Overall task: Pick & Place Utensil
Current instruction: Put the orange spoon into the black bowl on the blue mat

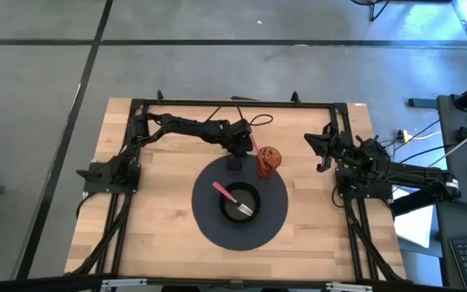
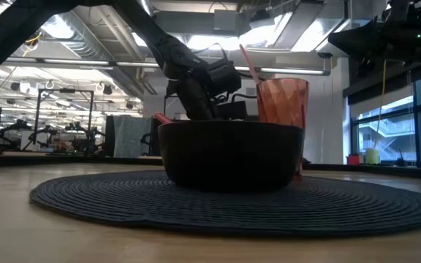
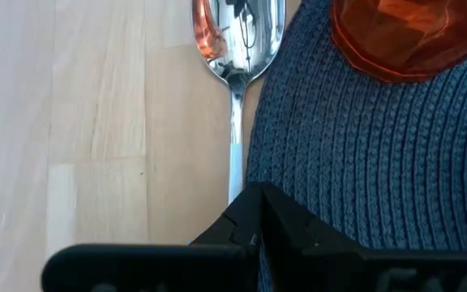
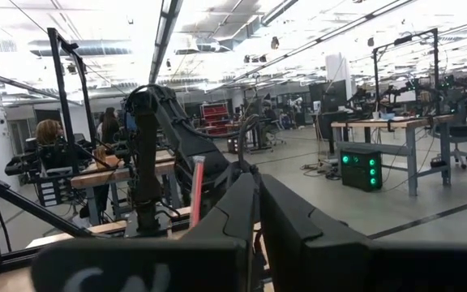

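Steel spoon (image 3: 237,49) is held beside the mat (image 3: 363,162), near the orange cup (image 3: 404,32).

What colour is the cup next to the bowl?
The cup is orange-red and see-through; the low view shows it best.

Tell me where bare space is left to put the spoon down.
The wood left of the mat and in front of it is bare. The mat's rim around the bowl is free too. It is crowded behind the bowl: there the left pincer, shut on the spoon, sits beside the cup.
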Controlling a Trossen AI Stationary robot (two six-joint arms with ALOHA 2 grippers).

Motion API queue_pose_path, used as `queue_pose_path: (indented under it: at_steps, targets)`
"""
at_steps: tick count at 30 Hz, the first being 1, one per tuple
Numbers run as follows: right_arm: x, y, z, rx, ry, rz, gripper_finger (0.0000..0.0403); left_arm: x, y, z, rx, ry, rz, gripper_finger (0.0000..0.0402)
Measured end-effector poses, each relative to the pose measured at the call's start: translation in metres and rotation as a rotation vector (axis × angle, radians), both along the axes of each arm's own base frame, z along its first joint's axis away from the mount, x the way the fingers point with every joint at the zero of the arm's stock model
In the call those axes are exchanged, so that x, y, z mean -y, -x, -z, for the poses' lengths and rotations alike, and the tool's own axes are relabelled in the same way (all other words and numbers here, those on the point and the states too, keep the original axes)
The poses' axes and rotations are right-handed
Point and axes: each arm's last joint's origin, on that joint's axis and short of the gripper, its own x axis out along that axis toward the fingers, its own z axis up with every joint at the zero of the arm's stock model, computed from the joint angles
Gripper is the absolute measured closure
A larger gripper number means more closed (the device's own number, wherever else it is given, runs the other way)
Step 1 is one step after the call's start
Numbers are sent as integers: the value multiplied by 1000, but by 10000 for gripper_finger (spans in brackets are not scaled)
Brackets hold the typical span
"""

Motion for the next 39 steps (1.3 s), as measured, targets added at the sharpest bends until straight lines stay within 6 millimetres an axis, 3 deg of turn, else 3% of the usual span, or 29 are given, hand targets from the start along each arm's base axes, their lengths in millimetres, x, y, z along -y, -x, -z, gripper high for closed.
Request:
queue_pose_path:
  at_steps: [17,21,26,31,39]
  targets:
    - [0,0,0,1,-4,-2,379,28,-5,0,-22,9,114,398]
    - [0,0,0,2,-5,-2,379,30,-5,-5,-19,15,122,398]
    - [0,0,0,0,-3,-2,379,29,-13,-27,35,12,133,398]
    - [0,0,0,0,-2,-4,379,21,-15,-31,64,-5,128,398]
    - [0,0,0,3,0,-9,379,9,-17,-4,23,-13,90,398]
